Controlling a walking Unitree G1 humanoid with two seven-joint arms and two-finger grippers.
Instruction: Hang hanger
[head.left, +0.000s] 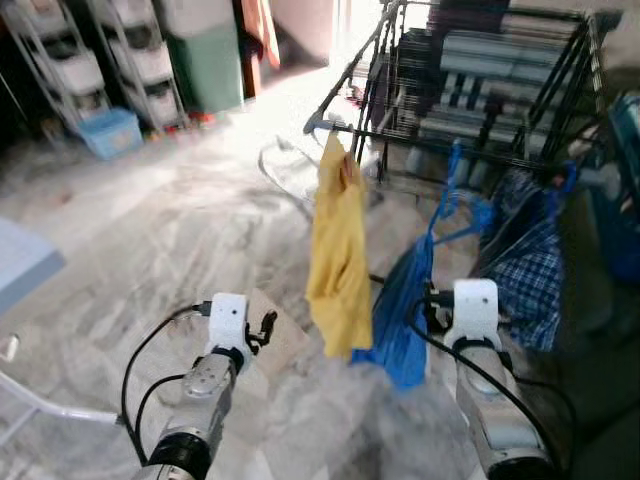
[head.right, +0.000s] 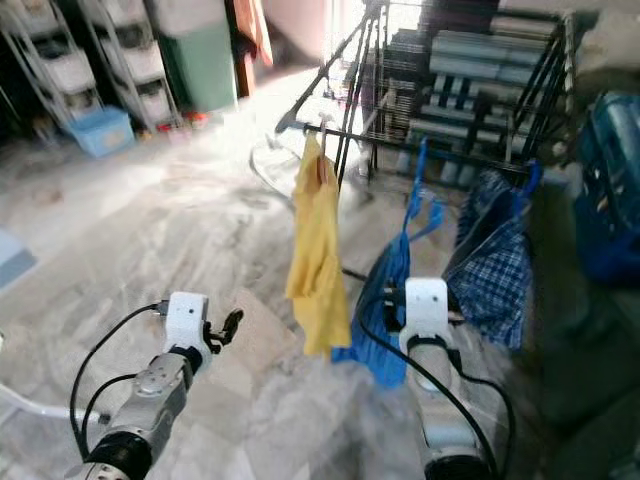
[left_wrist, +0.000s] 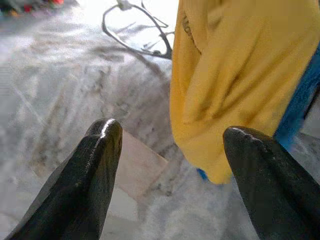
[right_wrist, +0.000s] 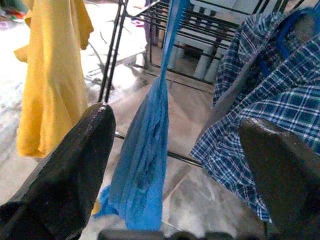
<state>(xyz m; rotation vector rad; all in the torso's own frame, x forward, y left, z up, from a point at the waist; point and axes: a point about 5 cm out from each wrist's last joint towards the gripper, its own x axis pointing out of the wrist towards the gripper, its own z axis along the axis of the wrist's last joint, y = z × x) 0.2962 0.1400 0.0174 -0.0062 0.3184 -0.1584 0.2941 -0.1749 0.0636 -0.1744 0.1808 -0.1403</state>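
On the black metal drying rack (head.left: 470, 90) ahead of you, three garments hang side by side from its thin front rail: a limp yellow shirt (head.left: 338, 262) in soft, creased cloth, a blue garment (head.left: 405, 310) that narrows to a twisted strip at the top and bunches into loose folds below, and a blue-and-white checked shirt (head.left: 528, 262) on a blue plastic hanger (head.left: 452, 172) whose hook rides the rail. The floor (head.left: 150, 230) under them is glossy grey-veined marble, with one paler square tile near your left arm. Your left gripper (left_wrist: 167, 145) hovers low over that floor, its two rounded, shiny black fingers (left_wrist: 97, 165) spread wide with nothing between them, and the yellow shirt hangs just beyond its tips. Your right gripper (right_wrist: 172, 165) is raised in front of the blue garment, its fingers likewise parted and empty, the twisted blue cloth framed in the gap and the checked shirt just to the far side. Back left, white wire shelves (head.left: 95, 60) hold plastic bins, with a pale blue tub (head.left: 108, 132) at their foot.
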